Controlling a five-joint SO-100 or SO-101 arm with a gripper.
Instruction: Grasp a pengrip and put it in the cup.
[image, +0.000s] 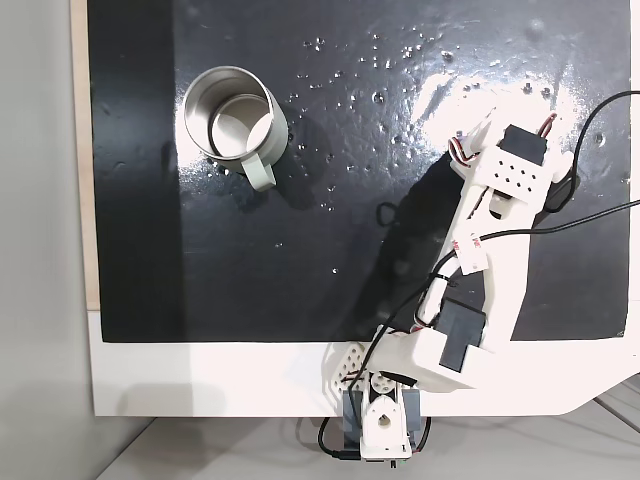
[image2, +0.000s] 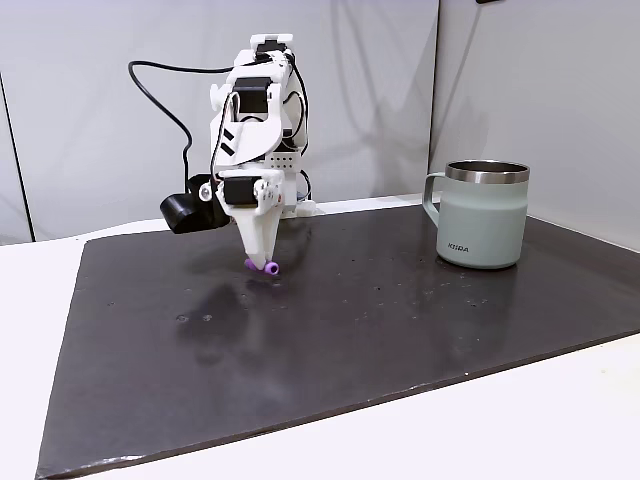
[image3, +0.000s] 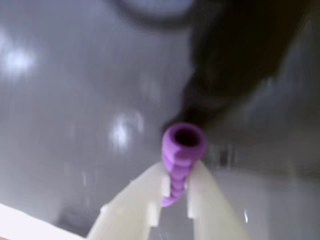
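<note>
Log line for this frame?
phase: grasp | gripper: shut on ribbed purple pengrip, low over dark mat | silvery metal mug: empty, apart

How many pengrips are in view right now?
1. The pengrip is clamped between the gripper fingers just above the black mat, away from the cup. Another could be hidden under the arm in the top-down fixed view.

cup (image2: 482, 228): brushed metal rim and inside, matt pale coated wall and handle; pengrip (image3: 179, 160): purple, ribbed, rubbery, matt; gripper (image3: 175, 192): smooth white plastic; mat (image2: 400, 320): dark, glossy, pitted; table (image: 200, 385): smooth white
</note>
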